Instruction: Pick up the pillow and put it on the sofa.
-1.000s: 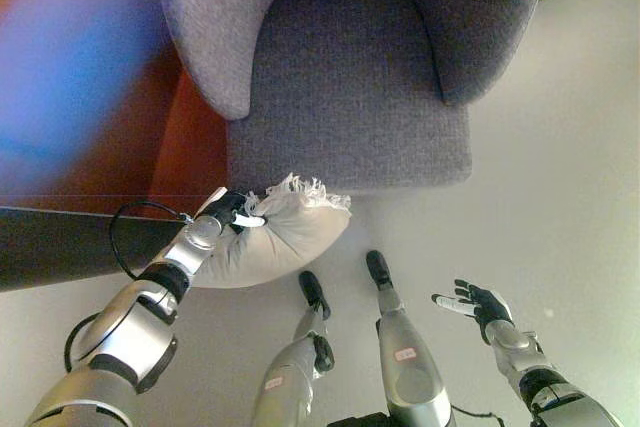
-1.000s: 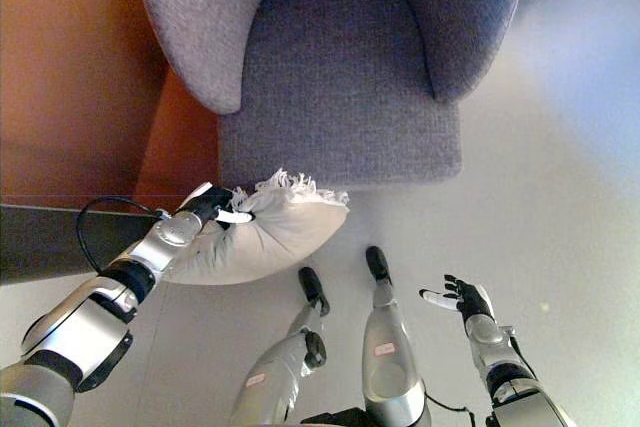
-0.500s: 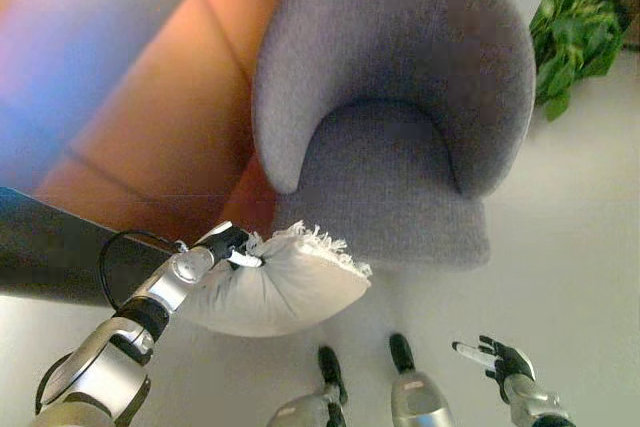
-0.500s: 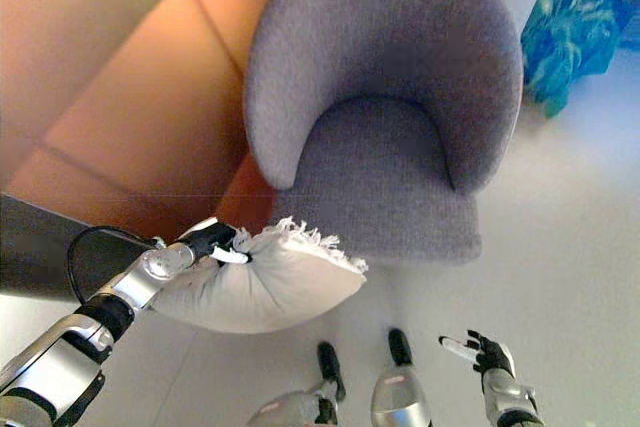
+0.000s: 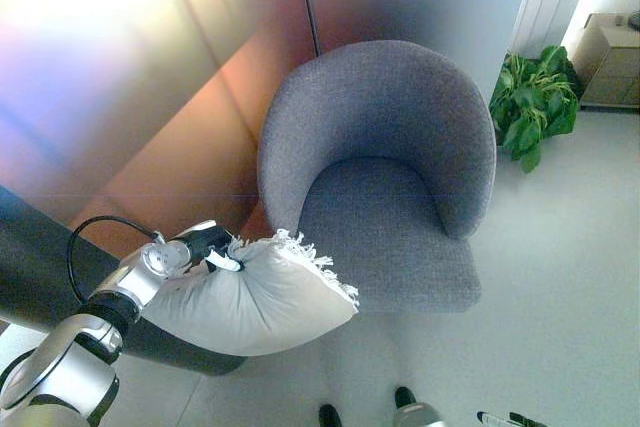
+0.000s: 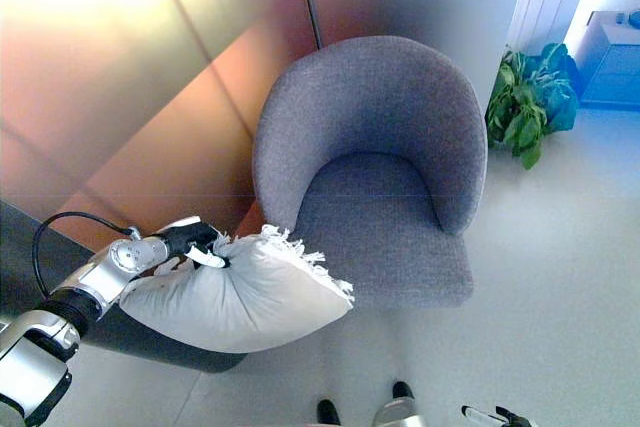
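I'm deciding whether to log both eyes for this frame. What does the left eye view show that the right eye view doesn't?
Left eye view only: slightly more of the left arm at the lower left corner. Right eye view only: nothing I can find. Both: the left hand curled on the fringed pillow, held in front of the grey sofa, not on its seat; the plant beside it; the right hand at the bottom edge.
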